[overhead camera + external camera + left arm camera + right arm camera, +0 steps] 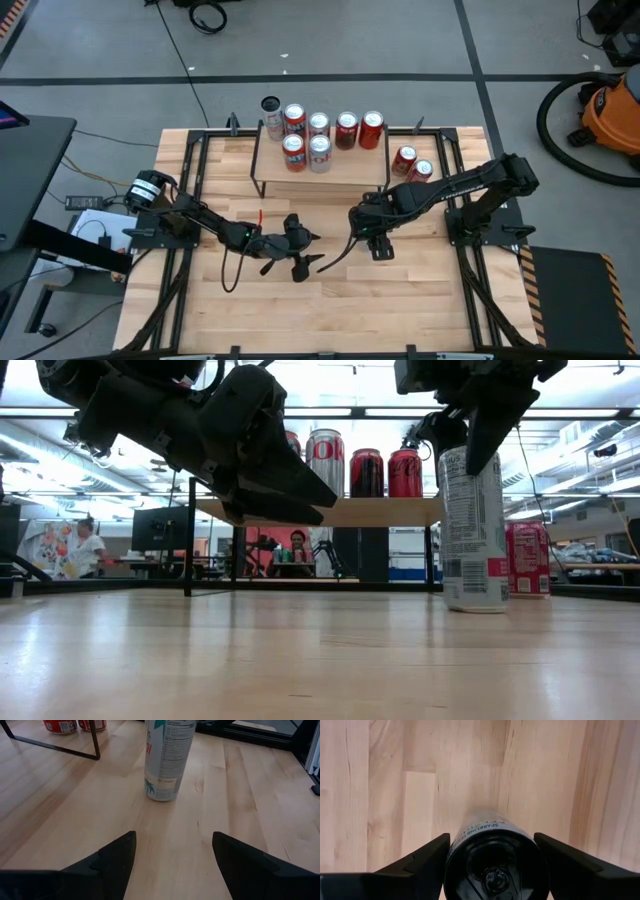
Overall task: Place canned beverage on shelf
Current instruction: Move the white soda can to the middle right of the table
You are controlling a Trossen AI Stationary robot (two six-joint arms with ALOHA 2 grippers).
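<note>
A tall white can stands upright on its base on the wooden table, in front of the shelf. My right gripper is above it, pointing steeply down and open, with one finger on each side of the can's dark top. My left gripper hovers open and empty above the table's middle, pointing at the same can from the left. Several red and silver cans stand upright on the shelf board. My right gripper comes at the white can from above. Its fingers flank only the top end of the can. I cannot tell whether they touch the can's wall. The can stands upright with its base on the table.
Two red cans stand on the table to the right of the shelf, near the right arm. The shelf's thin black legs stand close behind the white can. Bare wood lies toward the table's near edge. People sit in the room beyond.
</note>
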